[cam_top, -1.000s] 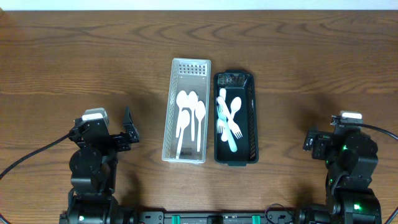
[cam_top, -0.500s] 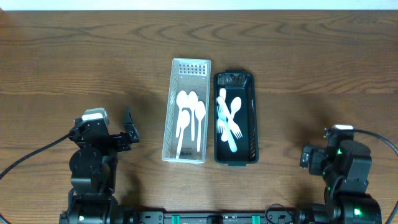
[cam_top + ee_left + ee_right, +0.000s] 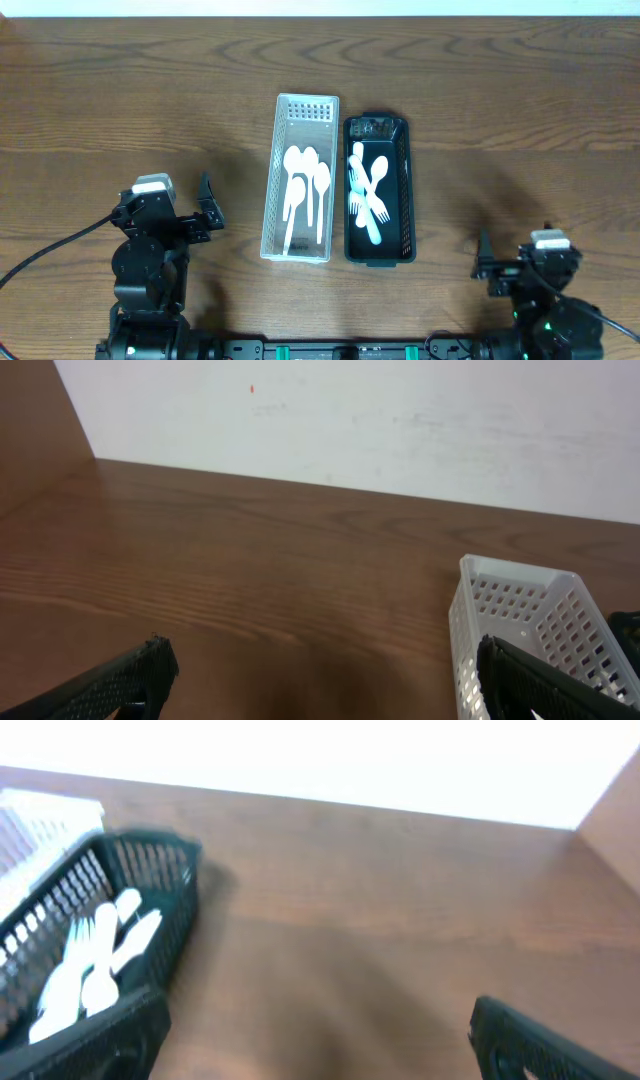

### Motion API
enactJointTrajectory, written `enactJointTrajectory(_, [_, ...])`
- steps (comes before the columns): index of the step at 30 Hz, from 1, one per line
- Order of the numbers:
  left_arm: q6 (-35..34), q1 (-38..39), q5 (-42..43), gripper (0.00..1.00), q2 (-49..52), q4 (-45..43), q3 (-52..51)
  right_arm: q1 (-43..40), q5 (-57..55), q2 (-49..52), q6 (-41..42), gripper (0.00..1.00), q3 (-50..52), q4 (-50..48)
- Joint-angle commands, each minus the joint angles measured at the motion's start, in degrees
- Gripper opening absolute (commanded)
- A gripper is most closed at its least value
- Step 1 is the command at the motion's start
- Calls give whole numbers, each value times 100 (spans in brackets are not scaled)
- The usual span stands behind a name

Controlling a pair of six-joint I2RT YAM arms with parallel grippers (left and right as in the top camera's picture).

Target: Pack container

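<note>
Overhead, with 12 o'clock at the far table (image 3: 100, 100) edge, you find the left gripper (image 3: 208, 203) at about 8 o'clock from the white basket (image 3: 307, 101), well apart from it. It is released. In the left wrist view its fingertips (image 3: 140, 672) sit at the two bottom corners with only bare wood between them. It carries nothing, so a wide-open stance at the side makes sense.

The white basket stands lengthwise at the table's middle. The white spoons (image 3: 300, 180) lie along it with their bowls toward 12 o'clock, which is how they fit its narrow shape. At its 3 o'clock, just beside it and parallel, is the black basket (image 3: 376, 121). It holds pale forks and spoons (image 3: 368, 195) crossed over one another. Placed centrally between the arms, both baskets are within reach of either one.

You see no loose cutlery on the wood, so the packing looks finished or nearly so.

The right gripper (image 3: 487, 265) sits at about 4 o'clock from the black basket, near the 6 o'clock table edge. It too is released and empty. The right wrist view is blurred, but it shows the fingers far apart and the black basket off at 10 o'clock. Both arms sit low and outboard, which leaves the baskets uncovered to the overhead camera.
</note>
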State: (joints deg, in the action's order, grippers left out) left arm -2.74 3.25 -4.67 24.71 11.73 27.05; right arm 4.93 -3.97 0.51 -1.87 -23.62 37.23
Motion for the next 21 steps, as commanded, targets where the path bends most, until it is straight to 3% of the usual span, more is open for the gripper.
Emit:
enactJointTrajectory(1, [59, 22, 13, 98, 7, -15, 22, 138, 258, -20, 101, 99, 723, -909])
enactJointTrajectory(8, [59, 22, 13, 98, 7, -15, 22, 238, 186, -22, 28, 99, 2339, -4039])
enactJointTrajectory(13, [59, 22, 13, 98, 7, -15, 22, 251, 223, -24, -245, 99, 2332, -3272])
enactJointTrajectory(21, [59, 22, 13, 98, 7, -15, 22, 249, 293, -13, -247, 99, 2330, -3300])
